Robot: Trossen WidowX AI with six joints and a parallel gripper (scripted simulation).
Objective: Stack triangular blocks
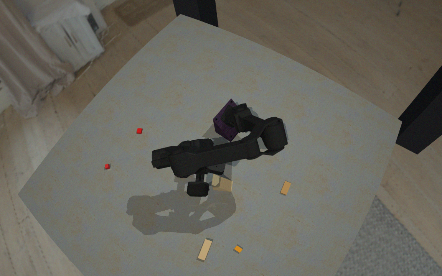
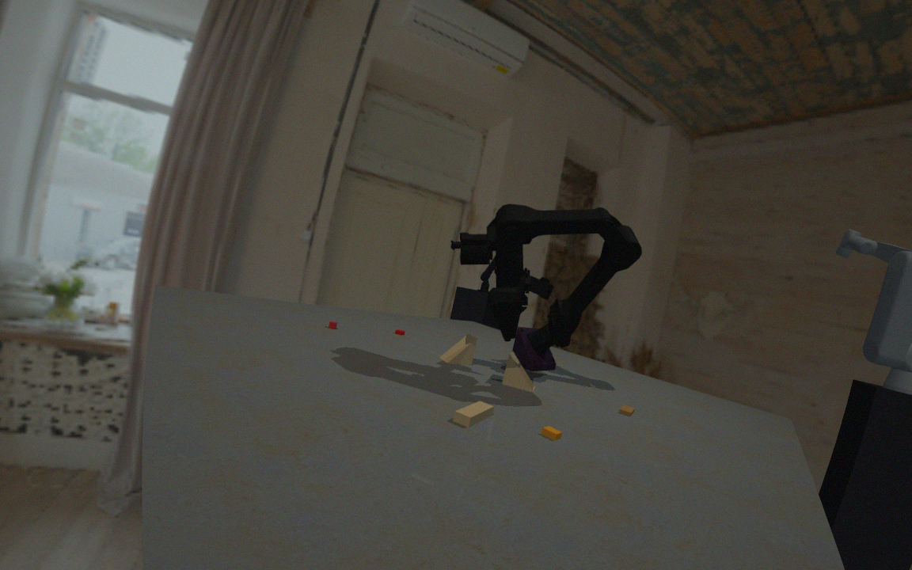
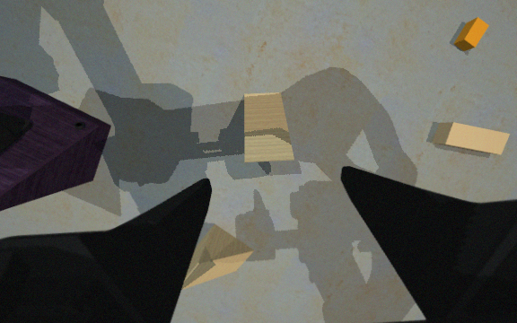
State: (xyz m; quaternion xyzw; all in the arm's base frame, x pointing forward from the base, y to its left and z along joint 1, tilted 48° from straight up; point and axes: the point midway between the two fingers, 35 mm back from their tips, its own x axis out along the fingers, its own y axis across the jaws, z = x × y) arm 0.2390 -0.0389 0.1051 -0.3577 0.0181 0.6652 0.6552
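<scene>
Two pale wooden triangular blocks stand apart on the grey table [image 1: 267,85] [image 2: 289,454]. The right block [image 1: 221,184] [image 2: 518,375] [image 3: 267,121] slopes down to the right in the exterior view. The left block [image 2: 462,351] [image 3: 233,260] slopes down to the left there; the arm hides it in the top view, and a finger covers part of it in the wrist view. My gripper [image 2: 507,336] [image 3: 275,178] is open and empty, above the table close to both blocks. The arm hides the fingertips in the top view.
My purple base [image 1: 224,128] [image 2: 533,351] [image 3: 65,157] stands behind the blocks. A pale rectangular block [image 1: 204,249] [image 2: 473,413] [image 3: 478,138], an orange block [image 1: 238,248] [image 2: 551,433] [image 3: 474,33], a tan block [image 1: 285,187] [image 2: 626,409] and two red cubes [image 1: 139,130] [image 1: 107,166] lie around.
</scene>
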